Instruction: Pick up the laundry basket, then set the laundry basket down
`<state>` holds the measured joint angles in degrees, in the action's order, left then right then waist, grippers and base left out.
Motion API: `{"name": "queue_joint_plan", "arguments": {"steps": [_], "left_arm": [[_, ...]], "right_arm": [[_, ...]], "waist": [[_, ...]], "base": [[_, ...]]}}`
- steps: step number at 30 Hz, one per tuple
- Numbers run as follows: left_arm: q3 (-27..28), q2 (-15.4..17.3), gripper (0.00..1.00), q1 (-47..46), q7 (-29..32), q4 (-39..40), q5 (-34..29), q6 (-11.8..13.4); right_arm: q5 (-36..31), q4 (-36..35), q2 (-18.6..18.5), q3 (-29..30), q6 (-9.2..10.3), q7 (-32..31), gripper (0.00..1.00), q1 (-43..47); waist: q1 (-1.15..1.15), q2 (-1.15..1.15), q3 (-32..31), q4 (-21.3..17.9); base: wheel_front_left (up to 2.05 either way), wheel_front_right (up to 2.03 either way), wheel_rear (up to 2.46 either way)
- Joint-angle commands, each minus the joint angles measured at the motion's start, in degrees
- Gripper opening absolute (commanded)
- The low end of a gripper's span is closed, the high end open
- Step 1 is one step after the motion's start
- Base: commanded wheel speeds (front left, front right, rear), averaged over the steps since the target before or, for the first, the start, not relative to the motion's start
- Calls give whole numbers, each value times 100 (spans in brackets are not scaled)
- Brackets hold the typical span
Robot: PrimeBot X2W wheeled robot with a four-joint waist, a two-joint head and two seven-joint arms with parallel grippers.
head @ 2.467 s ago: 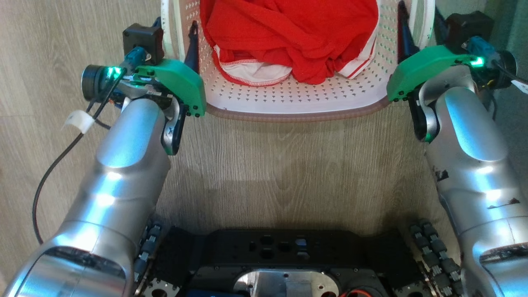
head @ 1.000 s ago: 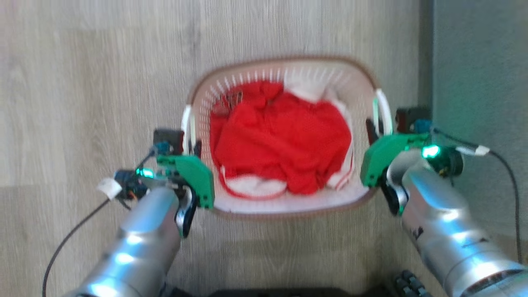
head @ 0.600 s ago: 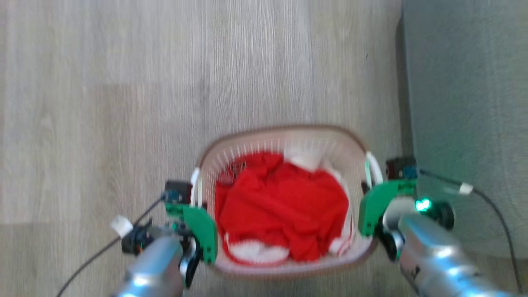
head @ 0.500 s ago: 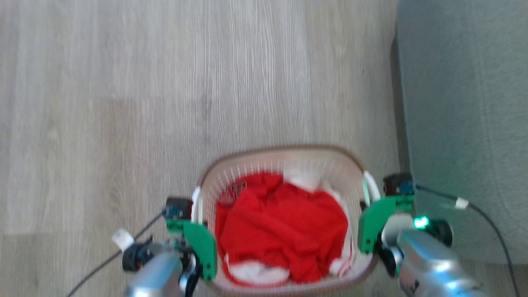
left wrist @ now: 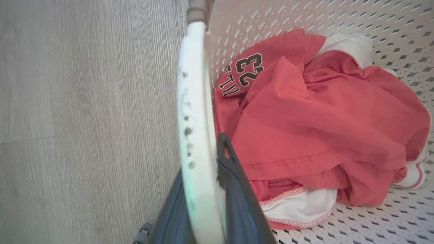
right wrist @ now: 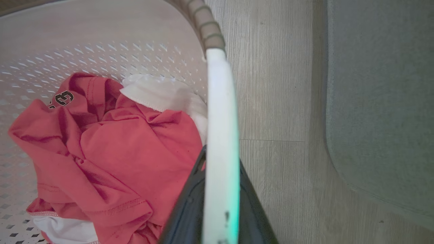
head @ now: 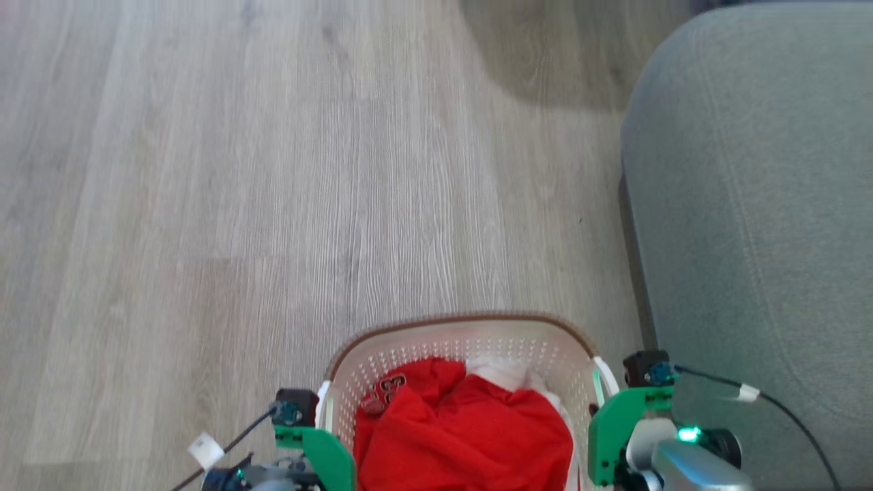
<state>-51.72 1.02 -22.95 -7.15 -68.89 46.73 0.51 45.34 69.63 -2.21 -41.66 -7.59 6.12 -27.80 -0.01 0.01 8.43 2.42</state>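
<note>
a white perforated laundry basket (head: 464, 333) with a brown rim hangs low in the head view between the robot's two arms, over the wood floor (head: 273, 204), close to the floor's right edge where a grey upholstered sofa (head: 750, 204) begins; whether its base touches the floor is hidden; a crumpled red garment (head: 470, 436) with white trim fills it; in the left wrist view the left gripper (left wrist: 203, 189) is clamped narrow on the basket's white left handle (left wrist: 191, 101), one dark finger on each side; in the right wrist view the right gripper (right wrist: 220, 176) pinches the right handle (right wrist: 220, 101) the same way; the step in hand looks like carrying, with the pick-up apparently done and the setting down not yet done; the next move calls for lowering both arms together and level so the basket lands flat on open floor away from the sofa, then spreading both pincers to let the handles go.
</note>
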Motion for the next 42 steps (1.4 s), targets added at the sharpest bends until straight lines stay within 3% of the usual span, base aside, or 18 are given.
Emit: {"name": "queue_joint_plan", "arguments": {"steps": [1, 19, 42], "left_arm": [[23, 186, 0, 10, -36, -17, 4, -1], [-322, 186, 0, 172, -84, -140, 216, -29], [-594, 186, 0, 144, -125, -207, 448, -45]], "right_arm": [[42, -88, -66, -115, 10, 75, 0, -8], [626, -29, -66, -795, 10, 180, 0, 173], [1111, 17, -66, -1370, 10, 357, 0, 14]], "waist": [[1, -1, -155, -15], [1, -1, -617, -45], [1, -1, -610, -98]], "base": [[0, 0, 0], [0, 0, 0], [0, 0, 0]]}}
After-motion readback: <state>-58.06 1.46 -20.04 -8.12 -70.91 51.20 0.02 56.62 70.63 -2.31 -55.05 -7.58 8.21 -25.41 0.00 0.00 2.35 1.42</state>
